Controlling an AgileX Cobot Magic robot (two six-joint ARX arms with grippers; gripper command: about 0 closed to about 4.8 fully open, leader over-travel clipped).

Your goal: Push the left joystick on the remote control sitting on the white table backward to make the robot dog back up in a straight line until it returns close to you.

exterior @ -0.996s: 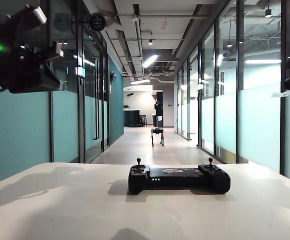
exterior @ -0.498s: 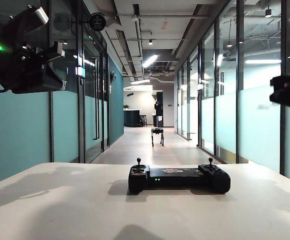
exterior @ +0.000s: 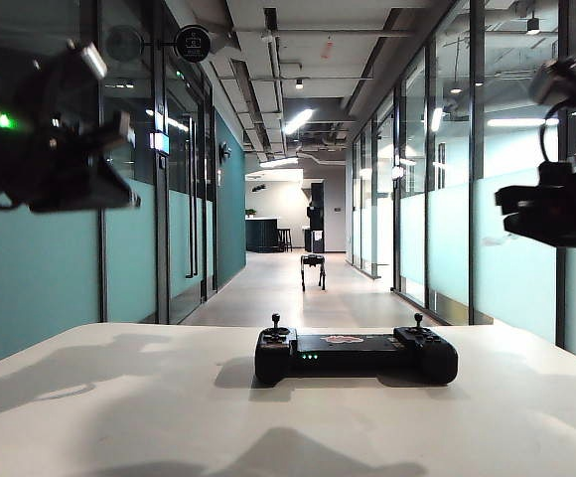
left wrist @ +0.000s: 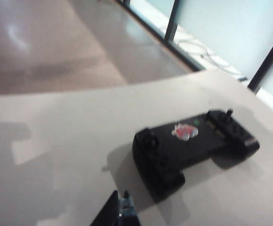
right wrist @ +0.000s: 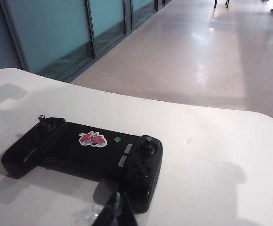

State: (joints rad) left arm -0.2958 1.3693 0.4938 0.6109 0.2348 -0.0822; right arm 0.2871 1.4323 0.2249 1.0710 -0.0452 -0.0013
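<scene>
The black remote control [exterior: 356, 356] lies on the white table [exterior: 119, 417], its left joystick [exterior: 276, 323] standing upright with nothing touching it. Far down the corridor stands the robot dog [exterior: 313, 268]. My left gripper [left wrist: 120, 201] is shut and empty, hovering above the table short of the controller's [left wrist: 193, 150] near handle. My right gripper [right wrist: 119, 198] is also shut and empty, just short of the controller's [right wrist: 84, 150] right-stick end; the left joystick [right wrist: 41, 117] is at the far end. In the exterior view both arms hang high, left arm [exterior: 50, 159] and right arm [exterior: 556, 209].
The table's rounded far edge [exterior: 268, 328] drops off to a long corridor floor [exterior: 268, 293] between glass walls. The twin right stick [exterior: 417, 322] stands on the controller's other end. Arm shadows fall on the tabletop.
The right arm has swung in from the right edge, down and toward the middle. The left arm has sunk slightly. Controller and robot dog have not moved.
</scene>
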